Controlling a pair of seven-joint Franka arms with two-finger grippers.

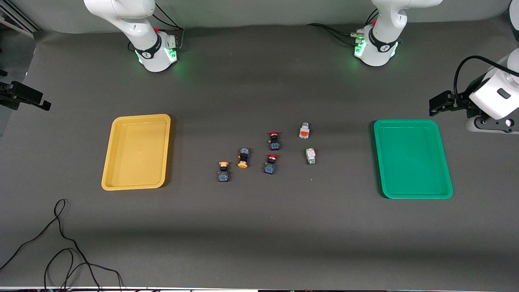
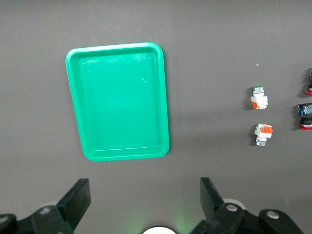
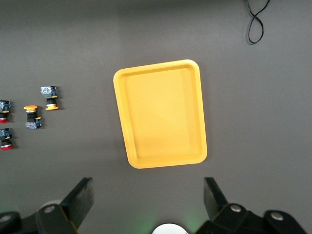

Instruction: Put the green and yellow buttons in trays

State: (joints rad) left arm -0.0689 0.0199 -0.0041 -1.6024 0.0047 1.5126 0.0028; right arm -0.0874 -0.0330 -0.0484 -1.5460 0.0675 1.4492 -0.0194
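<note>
A yellow tray [image 1: 136, 152] lies toward the right arm's end of the table and a green tray [image 1: 411, 158] toward the left arm's end, both with nothing in them. Between the trays lie two yellow-capped buttons [image 1: 223, 171] [image 1: 243, 157], an orange-marked white button [image 1: 304, 130] and a green-marked white button [image 1: 311, 156]. My left gripper [image 2: 144, 187] hangs open high over the bare table between its base and the green tray [image 2: 117, 100]. My right gripper [image 3: 147, 187] hangs open the same way by the yellow tray [image 3: 161, 113].
Two black switches with red caps [image 1: 274, 140] [image 1: 270, 164] lie among the buttons. A loose black cable [image 1: 61, 243] curls near the table's front edge toward the right arm's end. The two robot bases [image 1: 156, 52] [image 1: 377, 46] stand along the table's back edge.
</note>
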